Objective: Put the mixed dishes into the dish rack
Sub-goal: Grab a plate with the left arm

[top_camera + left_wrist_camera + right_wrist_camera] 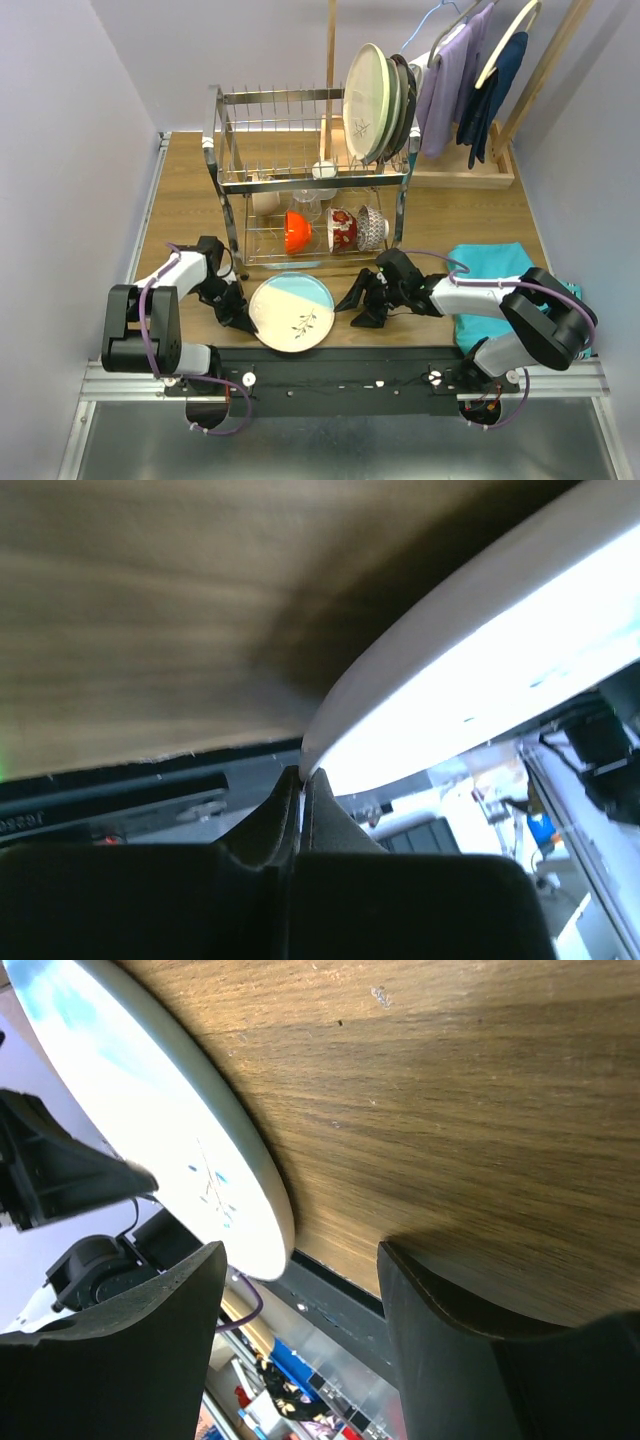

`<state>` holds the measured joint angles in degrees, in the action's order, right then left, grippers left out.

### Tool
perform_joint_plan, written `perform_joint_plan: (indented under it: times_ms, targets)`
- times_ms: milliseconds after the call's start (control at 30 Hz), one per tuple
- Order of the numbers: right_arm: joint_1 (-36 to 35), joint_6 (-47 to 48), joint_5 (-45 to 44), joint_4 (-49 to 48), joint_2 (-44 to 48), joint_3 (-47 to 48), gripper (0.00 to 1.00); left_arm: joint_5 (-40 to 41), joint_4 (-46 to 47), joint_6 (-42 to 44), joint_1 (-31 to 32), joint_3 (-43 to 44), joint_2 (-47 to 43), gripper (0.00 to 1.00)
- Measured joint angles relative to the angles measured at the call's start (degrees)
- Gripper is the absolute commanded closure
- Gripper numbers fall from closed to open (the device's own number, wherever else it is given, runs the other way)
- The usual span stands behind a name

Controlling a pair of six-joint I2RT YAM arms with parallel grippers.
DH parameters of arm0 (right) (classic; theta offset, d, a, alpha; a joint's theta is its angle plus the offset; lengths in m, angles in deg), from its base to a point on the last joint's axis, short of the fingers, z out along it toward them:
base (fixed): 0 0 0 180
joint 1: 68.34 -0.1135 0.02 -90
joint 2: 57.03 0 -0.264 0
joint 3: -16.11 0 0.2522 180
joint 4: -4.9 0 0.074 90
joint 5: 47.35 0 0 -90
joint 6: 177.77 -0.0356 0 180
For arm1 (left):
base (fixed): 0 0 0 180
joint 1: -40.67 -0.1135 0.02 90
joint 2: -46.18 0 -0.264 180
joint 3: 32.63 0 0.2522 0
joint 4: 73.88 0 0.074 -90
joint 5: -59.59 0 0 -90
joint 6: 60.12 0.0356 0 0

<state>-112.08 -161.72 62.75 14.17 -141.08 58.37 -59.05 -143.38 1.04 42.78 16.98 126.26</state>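
The cream and light blue plate (291, 311) lies by the desk's (190, 205) near edge, midway along, so the pick-up looks to be in hand. The left claw (241, 316) is clenched on its left rim, arm stretched low. The right claw (358, 310) rests released just beside the plate. Next move: open the left claw, close the right one.
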Motion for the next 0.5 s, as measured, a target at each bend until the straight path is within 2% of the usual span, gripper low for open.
perform_joint_plan:
  times_ms: [167,333,500]
  targets:
    - [0.0,-0.2,0.1,0.2,-0.7,0.3,0.29,-4.1,-0.5,0.6,1.7,-3.2,-2.8,1.0]
    - [-0.9,-1.7,-0.8,2.8,-1.8,2.3,0.36,-8.7,-0.8,0.5,5.2,-6.8,-8.4,1.0]
    - [-3.8,-4.6,-3.9,4.8,-3.9,5.3,0.38,-11.6,-0.1,-0.5,5.5,-7.5,-8.9,1.0]
